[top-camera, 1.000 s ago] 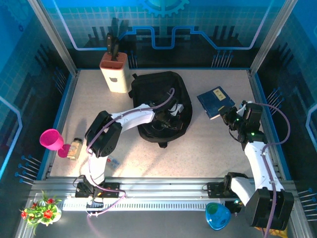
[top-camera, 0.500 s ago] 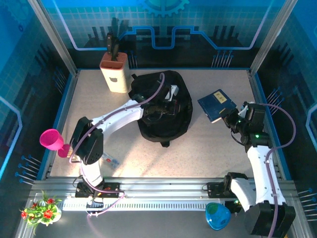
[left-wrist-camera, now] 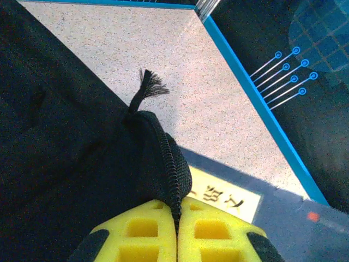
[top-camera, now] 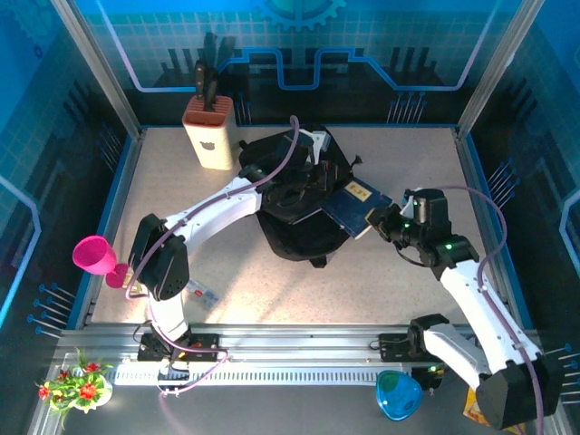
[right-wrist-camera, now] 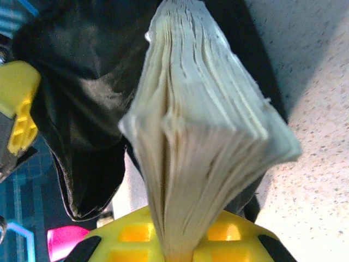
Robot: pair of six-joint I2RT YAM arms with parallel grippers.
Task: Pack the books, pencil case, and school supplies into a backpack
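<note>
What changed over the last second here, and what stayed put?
The right pincer, clamped on the blue book, swung it left from the right side of the table to the opening of the backpack. The left pincer, shut on the backpack's zipper edge, moved from the bag's middle toward its far side, pulling that edge along. The knife block, pink cup and blue bowl stayed put.

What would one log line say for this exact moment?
left end effector: shut on backpack zipper edge | right end effector: shut on book | book: at backpack's right edge
</note>
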